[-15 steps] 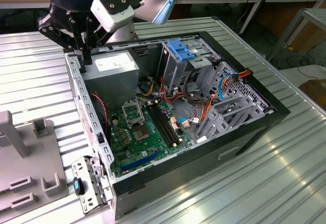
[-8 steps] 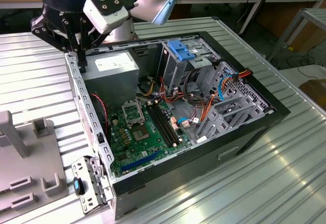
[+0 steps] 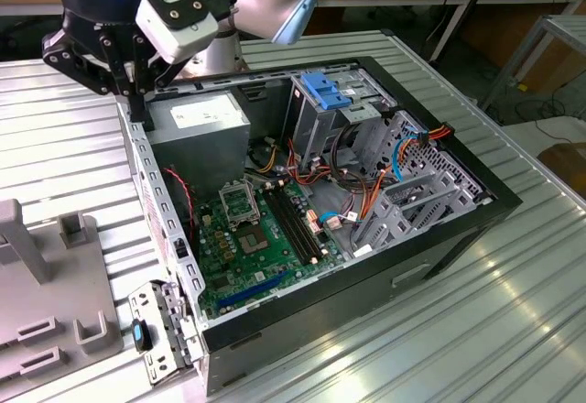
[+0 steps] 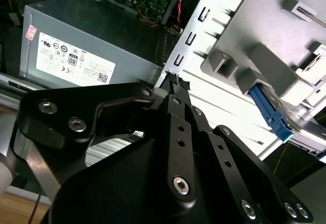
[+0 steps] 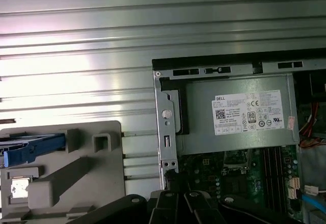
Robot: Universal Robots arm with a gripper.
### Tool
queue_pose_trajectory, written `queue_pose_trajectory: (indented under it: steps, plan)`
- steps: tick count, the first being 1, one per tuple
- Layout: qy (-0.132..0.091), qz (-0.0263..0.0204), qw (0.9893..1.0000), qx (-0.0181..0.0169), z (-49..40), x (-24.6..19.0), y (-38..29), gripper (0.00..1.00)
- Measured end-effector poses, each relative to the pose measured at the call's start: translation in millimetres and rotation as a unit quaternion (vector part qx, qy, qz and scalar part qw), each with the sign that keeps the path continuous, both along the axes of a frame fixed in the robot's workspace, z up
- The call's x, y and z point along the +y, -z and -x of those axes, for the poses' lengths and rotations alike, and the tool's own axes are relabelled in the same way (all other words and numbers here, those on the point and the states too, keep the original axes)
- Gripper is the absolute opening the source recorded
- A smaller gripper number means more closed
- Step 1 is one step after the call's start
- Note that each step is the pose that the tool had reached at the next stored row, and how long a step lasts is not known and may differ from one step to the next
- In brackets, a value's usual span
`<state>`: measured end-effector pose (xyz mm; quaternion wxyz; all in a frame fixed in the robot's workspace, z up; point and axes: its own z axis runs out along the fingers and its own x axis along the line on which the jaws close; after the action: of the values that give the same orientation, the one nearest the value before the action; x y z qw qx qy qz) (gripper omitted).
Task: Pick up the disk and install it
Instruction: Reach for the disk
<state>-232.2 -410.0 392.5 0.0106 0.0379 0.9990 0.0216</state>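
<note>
The disk [image 5: 31,150] lies in a slot of the grey holder [image 5: 76,183] beside the computer case, its blue carrier rail [image 4: 270,113] showing in both wrist views. My gripper [image 3: 137,114] hangs over the case's side wall by the power supply [image 3: 197,121], away from the disk. Its black fingers [image 4: 173,96] come together at their tips, shut with nothing between them. In the first wrist view the gripper [image 5: 170,175] sits right at the case's metal edge.
The open computer case [image 3: 476,215] lies on a ribbed metal table [image 3: 513,330], with the motherboard [image 3: 261,238] and cables inside. A blue ridged bracket [image 3: 325,87] tops the drive cage [image 3: 316,128]. The grey holder [image 3: 55,330] stands at the exterior view's left.
</note>
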Motion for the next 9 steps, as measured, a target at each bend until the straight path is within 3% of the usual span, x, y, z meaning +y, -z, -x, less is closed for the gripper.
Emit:
queue_pose_trajectory:
  steps: [9]
  plan:
    - [0.000, 0.0000, 1.0000, 0.0001, 10.7, -1.8, 0.1, 0.11]
